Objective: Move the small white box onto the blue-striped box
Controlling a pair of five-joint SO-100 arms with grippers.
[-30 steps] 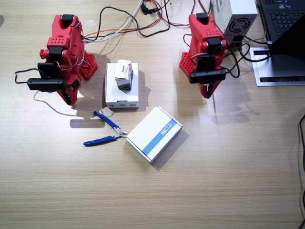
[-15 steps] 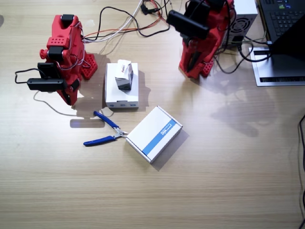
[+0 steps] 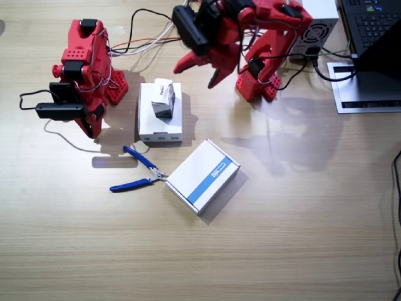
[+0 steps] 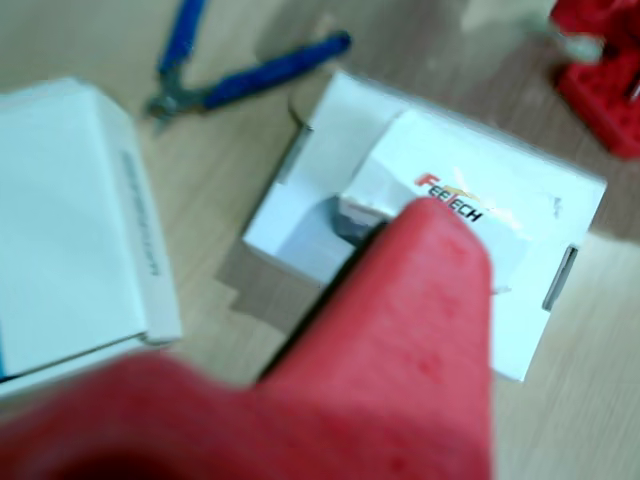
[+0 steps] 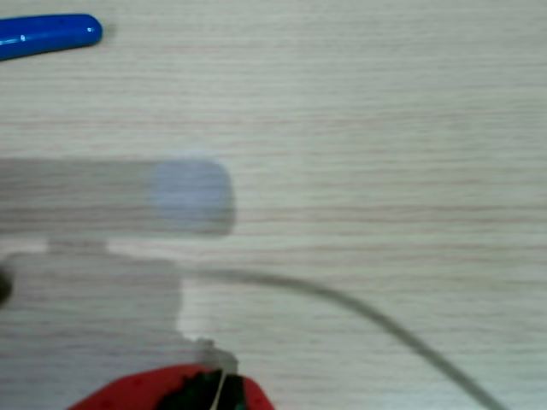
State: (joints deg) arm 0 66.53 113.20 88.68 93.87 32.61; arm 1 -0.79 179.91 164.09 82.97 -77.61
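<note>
Small white box (image 3: 163, 98), the only tiny one, sits on top of a bigger plain white box (image 3: 160, 122) near the back of the wooden table (image 3: 301, 238). It has red letters on it, which show in a wrist view (image 4: 455, 200) too. One blue-striped box (image 3: 202, 176) lies flat on the table in front of them, turned at a slant and apart from both; nothing is on it. So there are three boxes in all. One pair of blue-handled pliers (image 3: 138, 172) lies just beside the striped box, with its metal tip close to that box's corner. There are two red arms. The left arm (image 3: 269, 37) is stretched out over the table, and the left gripper (image 3: 202, 68) hangs in the air near the small white box, a little to its side, not touching it. Its two claws are spread apart with nothing between them. The right arm (image 3: 84, 66) is folded up by itself at the side. The right gripper (image 3: 91, 128) points down at the table, and I cannot tell if its claws are apart or together. Some wires (image 3: 156, 31) lie at the back, and one laptop (image 3: 373, 25) sits at the far corner.
</note>
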